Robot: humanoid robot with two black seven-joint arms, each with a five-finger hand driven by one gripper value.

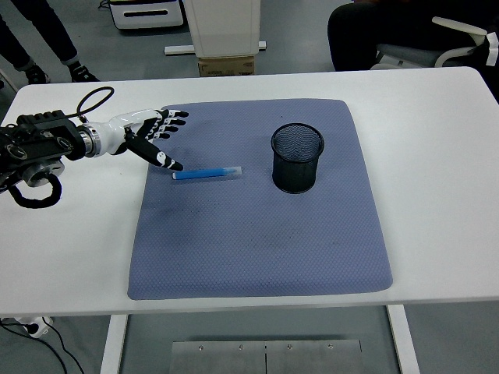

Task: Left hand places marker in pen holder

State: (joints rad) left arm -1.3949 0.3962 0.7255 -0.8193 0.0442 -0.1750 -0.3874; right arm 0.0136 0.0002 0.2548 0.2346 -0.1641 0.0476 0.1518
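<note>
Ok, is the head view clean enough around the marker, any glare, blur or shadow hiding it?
Head view: sharp, evenly lit; the marker shows crisp on the grey mat, no glare. The left hand casts only a faint shadow beside its fingers. The pen holder interior is dark mesh.

Whether the left hand's [152,134] thumb tip, just beside the marker [207,173], touches it is unclear.
</note>
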